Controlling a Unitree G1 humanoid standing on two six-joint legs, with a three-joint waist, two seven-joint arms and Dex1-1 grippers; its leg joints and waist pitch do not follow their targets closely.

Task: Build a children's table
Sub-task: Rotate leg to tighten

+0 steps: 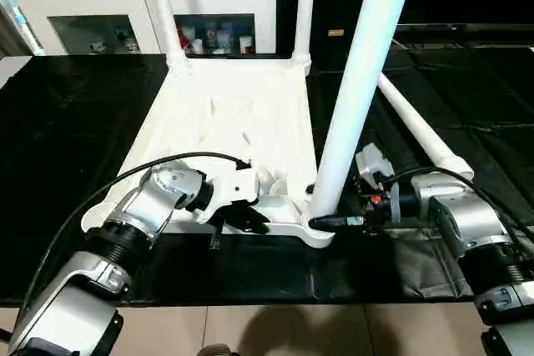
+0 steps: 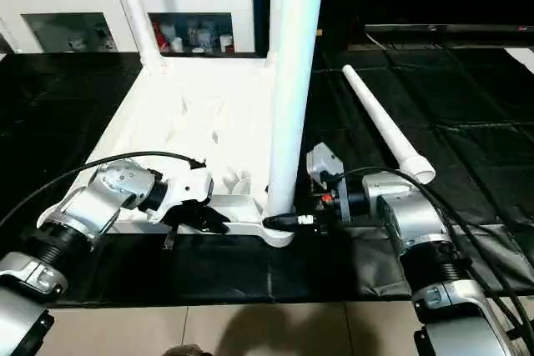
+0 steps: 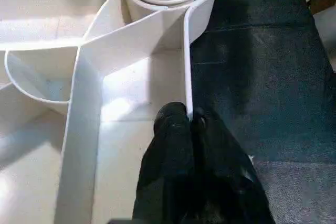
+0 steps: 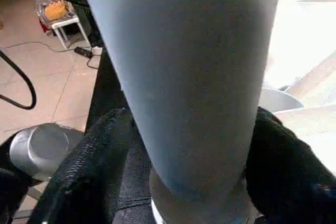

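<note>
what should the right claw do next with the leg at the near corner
Probably close on the tall white tapered plastic leg and twist it home: the right claw straddles its base at the near corner socket, while the left claw pinches the white ribbed tabletop's rim.

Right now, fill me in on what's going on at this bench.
The robot is assembling a white children's table. The tabletop lies upside down on the black mat. Two legs stand in the far corner sockets. A third leg stands in the near right socket, and the right hand has its fingers on either side of its base. The left hand pinches the tabletop's near rim, shut on it. The fourth leg lies loose on the mat to the right.
</note>
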